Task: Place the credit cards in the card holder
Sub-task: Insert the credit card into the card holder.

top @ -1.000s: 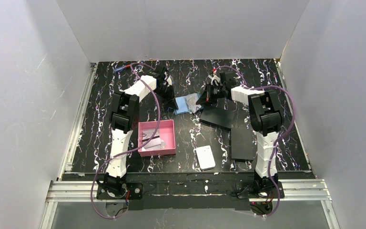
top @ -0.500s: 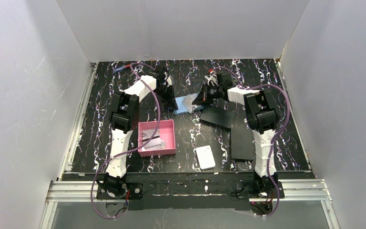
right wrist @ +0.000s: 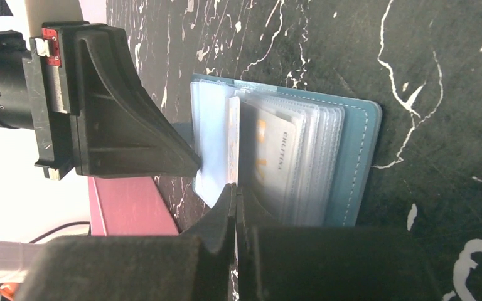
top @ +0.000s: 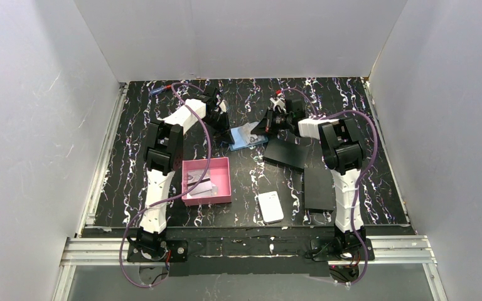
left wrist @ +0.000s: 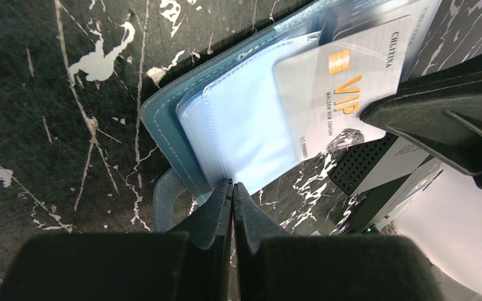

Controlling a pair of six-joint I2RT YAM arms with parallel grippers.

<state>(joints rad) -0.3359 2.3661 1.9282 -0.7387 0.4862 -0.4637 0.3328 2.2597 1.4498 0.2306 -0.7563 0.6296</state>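
Card holder [top: 238,142]; right arm [top: 311,126] reaches left, jaws pinching credit card [left wrist: 342,94].

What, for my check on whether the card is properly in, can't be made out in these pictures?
- Left wrist view: the right fingers cover a corner of the credit card, so how deep it sits is unclear.
- Right wrist view: those fingers hide whether they pinch that card or a clear sleeve of the card holder.
- Top view: what lies in the pink tray is too small to tell.
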